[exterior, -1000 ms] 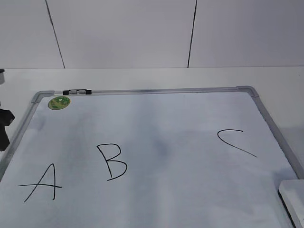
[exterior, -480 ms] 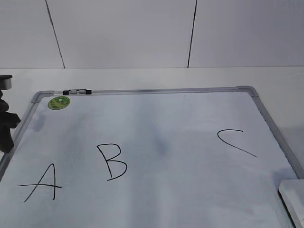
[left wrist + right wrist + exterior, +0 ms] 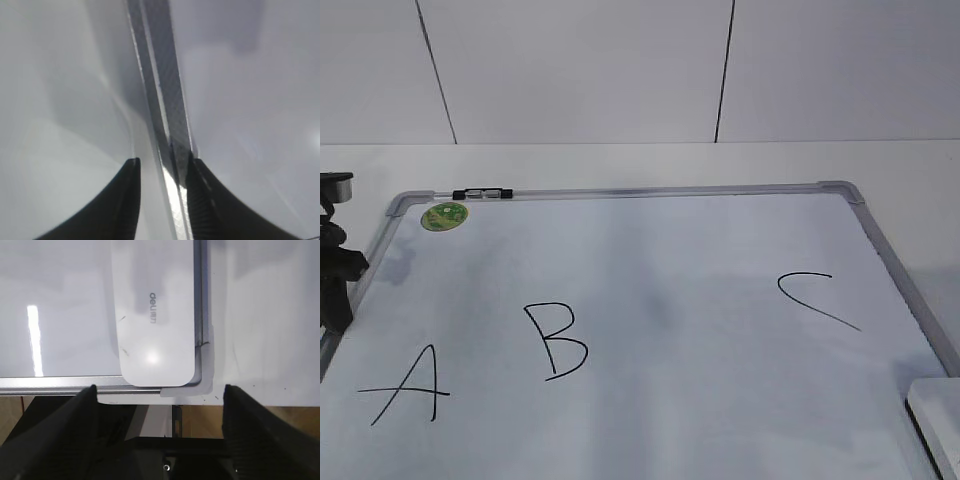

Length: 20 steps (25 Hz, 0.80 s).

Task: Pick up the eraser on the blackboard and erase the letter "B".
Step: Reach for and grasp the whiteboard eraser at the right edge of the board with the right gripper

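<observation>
The blackboard (image 3: 650,190) is a white dry-erase board with a grey frame, lying flat. The letter "B" (image 3: 557,340) is drawn in black at lower left of centre. The eraser (image 3: 935,415), a white block with grey lettering, lies at the board's near right corner. In the right wrist view the eraser (image 3: 155,315) is just ahead of my right gripper (image 3: 160,390), which is wide open, empty and above the board's edge. My left gripper (image 3: 338,300) hangs over the board's left frame. Its jaws (image 3: 162,162) are slightly apart and straddle the frame rail (image 3: 167,100) without gripping it.
A black "A" (image 3: 408,385) is left of the B and a partial "C" (image 3: 815,298) is at the right. A round green sticker (image 3: 444,215) and a black clip (image 3: 482,192) sit at the far left corner. A white wall stands behind the table.
My left gripper has moved further into view at the left edge, shifting right and onto the board's left frame. The eraser and letters have not moved.
</observation>
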{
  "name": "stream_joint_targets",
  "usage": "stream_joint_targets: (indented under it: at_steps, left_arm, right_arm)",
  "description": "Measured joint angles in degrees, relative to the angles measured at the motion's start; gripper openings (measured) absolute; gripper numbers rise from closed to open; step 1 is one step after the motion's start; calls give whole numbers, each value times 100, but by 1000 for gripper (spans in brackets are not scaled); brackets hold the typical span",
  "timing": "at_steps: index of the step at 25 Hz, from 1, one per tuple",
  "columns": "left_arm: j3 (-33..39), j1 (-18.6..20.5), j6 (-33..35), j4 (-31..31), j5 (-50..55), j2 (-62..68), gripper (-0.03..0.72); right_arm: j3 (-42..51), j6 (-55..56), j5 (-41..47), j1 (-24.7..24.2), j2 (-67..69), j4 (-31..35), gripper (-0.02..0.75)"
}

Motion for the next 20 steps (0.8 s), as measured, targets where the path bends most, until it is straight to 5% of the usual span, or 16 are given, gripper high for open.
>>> stream_joint_targets:
  at_steps: [12, 20]
  left_arm:
    - [-26, -8, 0, -23, -8, 33, 81]
    - [-47, -8, -56, -58, 12, 59, 60]
  right_arm:
    - [0, -9, -30, 0, 0, 0, 580]
    - [0, -9, -229, 0, 142, 0, 580]
